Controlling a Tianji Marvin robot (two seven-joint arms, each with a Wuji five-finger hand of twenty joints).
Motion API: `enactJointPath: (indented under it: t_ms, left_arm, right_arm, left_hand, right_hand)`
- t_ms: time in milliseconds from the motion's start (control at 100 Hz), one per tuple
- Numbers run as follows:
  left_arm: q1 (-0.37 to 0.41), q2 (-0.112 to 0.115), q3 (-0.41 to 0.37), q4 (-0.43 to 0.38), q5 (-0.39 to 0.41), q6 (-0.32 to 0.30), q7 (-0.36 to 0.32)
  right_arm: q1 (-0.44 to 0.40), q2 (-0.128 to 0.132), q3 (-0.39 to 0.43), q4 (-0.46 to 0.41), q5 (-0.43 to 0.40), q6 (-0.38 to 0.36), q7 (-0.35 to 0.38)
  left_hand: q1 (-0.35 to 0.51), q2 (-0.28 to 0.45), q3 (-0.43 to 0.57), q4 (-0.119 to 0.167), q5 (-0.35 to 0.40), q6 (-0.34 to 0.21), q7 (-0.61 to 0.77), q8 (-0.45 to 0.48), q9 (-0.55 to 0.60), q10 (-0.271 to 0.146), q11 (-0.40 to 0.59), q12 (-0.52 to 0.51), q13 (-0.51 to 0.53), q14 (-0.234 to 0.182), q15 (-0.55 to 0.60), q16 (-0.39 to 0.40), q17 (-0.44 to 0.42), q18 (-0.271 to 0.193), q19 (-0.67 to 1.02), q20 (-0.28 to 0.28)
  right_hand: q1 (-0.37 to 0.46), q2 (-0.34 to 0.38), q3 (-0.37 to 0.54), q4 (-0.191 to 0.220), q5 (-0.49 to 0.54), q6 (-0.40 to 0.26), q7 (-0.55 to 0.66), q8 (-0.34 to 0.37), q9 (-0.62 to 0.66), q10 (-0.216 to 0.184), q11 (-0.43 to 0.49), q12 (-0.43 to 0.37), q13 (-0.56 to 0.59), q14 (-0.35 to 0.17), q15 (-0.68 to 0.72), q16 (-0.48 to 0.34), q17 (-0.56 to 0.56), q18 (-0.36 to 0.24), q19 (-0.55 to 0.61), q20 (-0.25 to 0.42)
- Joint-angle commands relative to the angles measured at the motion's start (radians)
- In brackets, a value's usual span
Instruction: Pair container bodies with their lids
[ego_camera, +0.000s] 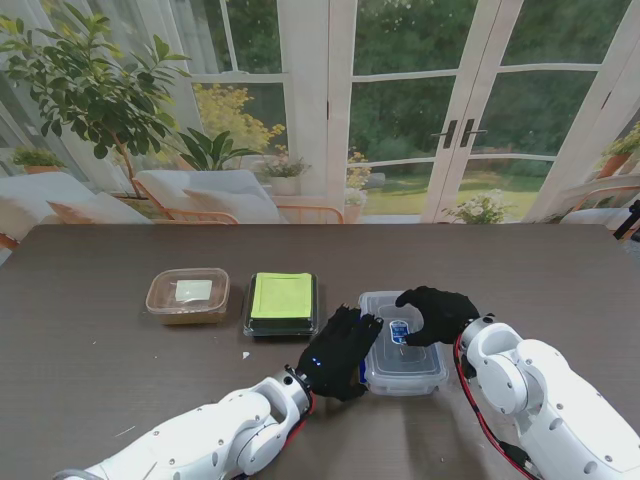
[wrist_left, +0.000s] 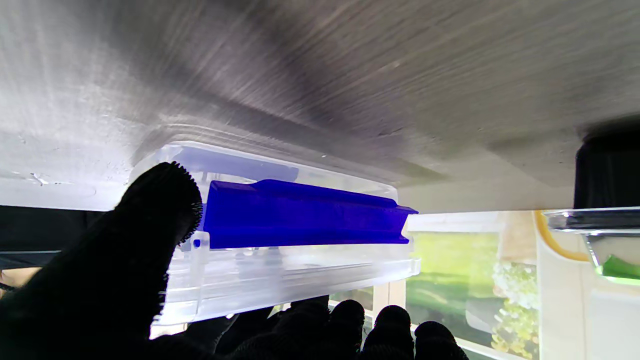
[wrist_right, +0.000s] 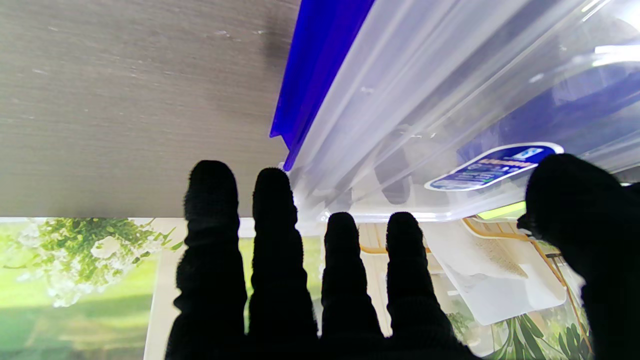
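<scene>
Clear plastic, the rectangular lidded container with blue side clips (ego_camera: 402, 343) sits near the table's (ego_camera: 90, 380) near edge, right of centre. My black-gloved left hand (ego_camera: 340, 352) presses against its left side, fingers together, and my right hand (ego_camera: 436, 314) curls half open over its lid (whether either truly grips, I cannot tell). Toward the table's middle stand a black tray with green lid (ego_camera: 282, 302) and an amber tub (ego_camera: 188, 294).
</scene>
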Motion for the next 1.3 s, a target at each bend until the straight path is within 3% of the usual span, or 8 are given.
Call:
enactJointPath:
  t_ms: [0,350,690,770,810,1020,1240,1290]
  left_arm:
    - [-0.01,-0.011,0.006,0.012,0.0,0.008,-0.013]
    - [-0.04,-0.046,0.039,0.077,-0.022,0.021,0.03]
    - [-0.064,-0.059,0.066,0.109,-0.027,0.014,0.035]
    - [-0.068,-0.061,0.072,0.118,-0.027,0.017,0.039]
    - [-0.07,-0.061,0.075,0.119,-0.024,0.02,0.04]
    - [-0.074,-0.053,0.08,0.115,-0.002,0.02,0.051]
    - [-0.08,-0.034,0.077,0.099,0.039,0.006,0.073]
    - [-0.08,-0.031,0.075,0.095,0.045,0.006,0.077]
  right_arm:
    - [-0.02,-0.004,-0.014,0.023,-0.001,-0.001,0.031]
    - [-0.02,-0.004,-0.015,0.024,0.002,-0.002,0.032]
    - [-0.023,-0.003,-0.011,0.024,0.004,-0.003,0.034]
    - [-0.023,-0.003,-0.01,0.025,0.003,-0.005,0.033]
    - [-0.022,-0.003,-0.01,0.025,0.003,-0.006,0.033]
    - [-0.022,-0.003,-0.01,0.029,0.003,-0.01,0.031]
    - [-0.022,-0.003,-0.01,0.029,0.004,-0.01,0.031]
    - [-0.022,-0.003,-0.011,0.03,0.004,-0.01,0.031]
  left_hand:
    - [-0.014,0.014,-0.012,-0.015,-0.038,0.03,0.0,0.01,-0.037,0.001,0.005,0.016,-0.03,0.012,0.001,0.013,0.001,-0.026,-0.036,-0.013]
    - [-0.014,0.042,-0.012,-0.004,-0.036,0.032,0.011,0.077,-0.005,0.005,0.018,0.066,-0.029,0.022,0.026,0.105,-0.002,-0.019,-0.018,0.033]
    - [-0.011,0.057,-0.008,0.005,-0.007,0.026,0.04,0.128,0.042,0.008,0.03,0.084,-0.031,0.029,0.05,0.187,-0.006,-0.014,0.005,0.081]
    - [0.005,0.055,0.029,0.006,0.021,0.023,0.054,0.14,0.07,0.01,0.042,0.095,-0.027,0.036,0.07,0.262,-0.012,-0.01,0.034,0.138]
    - [0.016,0.056,0.04,0.008,0.036,0.024,0.061,0.143,0.084,0.012,0.049,0.101,-0.017,0.044,0.088,0.29,-0.023,-0.005,0.065,0.197]
    - [0.064,0.063,0.083,0.006,0.113,0.021,0.091,0.144,0.143,0.022,0.082,0.111,0.013,0.069,0.213,0.321,-0.038,0.009,0.129,0.365]
    - [0.146,0.047,0.15,0.003,0.23,0.02,0.138,0.14,0.252,0.037,0.141,0.108,0.128,0.106,0.348,0.291,0.102,0.072,0.17,0.41]
    - [0.167,0.042,0.17,0.0,0.255,0.02,0.155,0.131,0.276,0.04,0.158,0.094,0.164,0.112,0.376,0.263,0.11,0.083,0.244,0.415]
  right_hand:
    - [-0.01,0.009,-0.024,-0.002,-0.001,0.006,0.004,0.001,0.095,0.027,0.079,0.043,0.015,-0.056,0.006,0.008,-0.299,-0.009,-0.001,0.002]
    - [-0.012,0.012,-0.027,-0.001,-0.001,0.005,0.004,0.001,0.096,0.026,0.079,0.043,0.014,-0.056,0.006,0.008,-0.298,-0.011,-0.001,0.002]
    - [-0.01,0.013,-0.026,-0.001,-0.001,0.005,0.004,0.001,0.096,0.027,0.079,0.043,0.013,-0.054,0.006,0.008,-0.299,-0.01,-0.001,0.003]
    - [-0.011,0.014,-0.026,-0.001,0.0,0.005,0.004,0.001,0.097,0.029,0.079,0.043,0.013,-0.055,0.006,0.008,-0.299,-0.01,-0.001,0.003]
    - [-0.011,0.015,-0.027,-0.001,-0.001,0.004,0.003,0.001,0.096,0.027,0.079,0.043,0.013,-0.056,0.005,0.008,-0.3,-0.01,-0.001,0.003]
    - [-0.01,0.022,-0.029,0.001,-0.001,0.006,0.003,0.001,0.096,0.028,0.078,0.043,0.013,-0.054,0.006,0.008,-0.299,-0.011,-0.001,0.003]
    - [-0.01,0.023,-0.03,0.002,-0.001,0.004,0.003,0.001,0.096,0.027,0.078,0.043,0.013,-0.054,0.005,0.008,-0.3,-0.01,-0.002,0.003]
    - [-0.01,0.022,-0.031,0.001,-0.002,0.004,0.002,0.001,0.095,0.026,0.078,0.043,0.011,-0.054,0.005,0.008,-0.301,-0.011,-0.002,0.003]
